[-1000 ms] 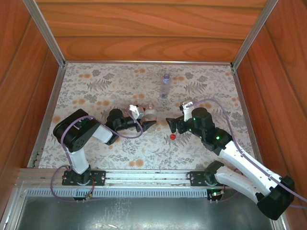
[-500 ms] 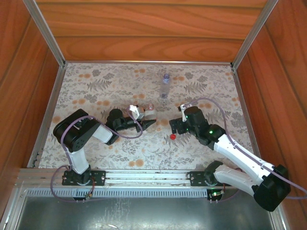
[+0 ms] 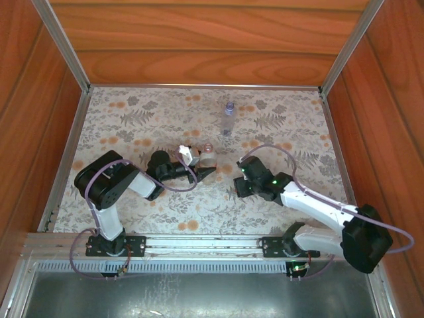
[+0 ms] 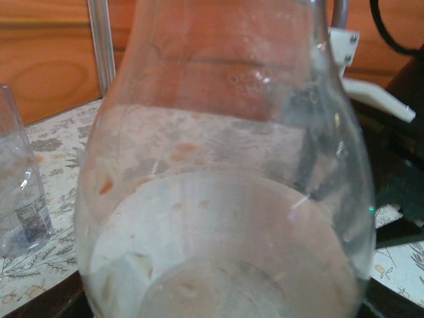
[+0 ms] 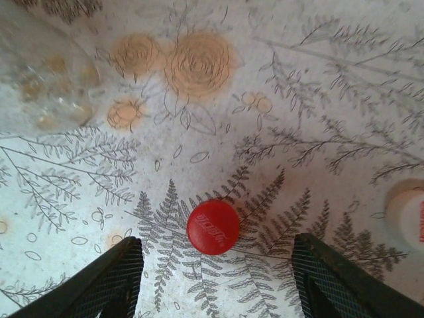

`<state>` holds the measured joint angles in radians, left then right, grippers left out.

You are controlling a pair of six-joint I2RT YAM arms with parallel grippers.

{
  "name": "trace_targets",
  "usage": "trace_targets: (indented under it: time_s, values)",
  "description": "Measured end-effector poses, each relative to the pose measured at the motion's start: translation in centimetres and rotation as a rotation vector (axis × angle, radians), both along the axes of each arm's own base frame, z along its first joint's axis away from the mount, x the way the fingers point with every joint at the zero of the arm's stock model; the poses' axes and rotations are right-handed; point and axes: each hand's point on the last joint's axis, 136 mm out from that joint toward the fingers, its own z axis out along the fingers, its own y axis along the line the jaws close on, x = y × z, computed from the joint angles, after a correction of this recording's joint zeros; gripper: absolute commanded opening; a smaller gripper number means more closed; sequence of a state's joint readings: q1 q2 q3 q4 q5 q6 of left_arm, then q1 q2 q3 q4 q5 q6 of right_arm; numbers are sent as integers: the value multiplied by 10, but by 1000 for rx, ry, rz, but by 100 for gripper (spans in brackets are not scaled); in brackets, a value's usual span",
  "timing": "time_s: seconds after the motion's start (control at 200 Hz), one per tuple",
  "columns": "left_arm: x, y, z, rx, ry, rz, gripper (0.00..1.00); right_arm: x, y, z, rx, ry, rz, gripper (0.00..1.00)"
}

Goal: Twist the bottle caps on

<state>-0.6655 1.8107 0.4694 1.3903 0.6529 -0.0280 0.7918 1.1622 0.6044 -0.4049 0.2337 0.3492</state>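
The red cap (image 5: 212,226) lies flat on the patterned cloth between the fingertips (image 5: 112,278) of my right gripper (image 5: 218,281). The jaws are partly open and closing, well clear of the cap on both sides. From above, my right gripper (image 3: 241,187) hangs over the cap and hides it. My left gripper (image 3: 207,168) is shut on a small clear bottle (image 3: 207,157), which stands upright with its neck open. That bottle (image 4: 225,199) sits very close to the left wrist camera. The plain bluish bottle (image 3: 228,118) stands farther back, apart from both grippers.
A white round thing (image 5: 407,215) is cut off at the right edge of the right wrist view; I cannot tell whether it is the white cap. Blurred clear plastic (image 5: 40,73) shows at that view's top left. Wooden walls and metal rails (image 3: 66,165) enclose the cloth.
My right gripper has moved down over the red cap, which it now hides from above. The left gripper and its bottle have stayed put.
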Motion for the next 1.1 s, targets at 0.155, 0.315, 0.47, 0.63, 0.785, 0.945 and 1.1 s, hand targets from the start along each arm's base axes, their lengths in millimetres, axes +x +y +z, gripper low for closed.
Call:
trace_targets:
  time_s: [0.155, 0.315, 0.47, 0.63, 0.785, 0.945, 1.1]
  values:
    - [0, 0, 0, -1, 0, 0, 64, -5, 4, -18, -49, 35, 18, 56]
    - [0, 0, 0, -1, -1, 0, 63, -6, 1, -34, -97, 68, 2, 52]
    - [0, 0, 0, -1, -1, 0, 63, -4, 1, -39, -103, 72, -6, 49]
    - [0, 0, 0, -1, -1, 0, 64, -2, 5, -44, -102, 74, -7, 46]
    - [0, 0, 0, -1, -1, 0, 64, 0, 7, -46, -94, 74, -17, 43]
    - [0, 0, 0, -1, -2, -2, 64, 2, 9, -45, -84, 68, -22, 40]
    - [-1, 0, 0, -2, -2, -5, 64, 2, 9, -46, -84, 68, -23, 39]
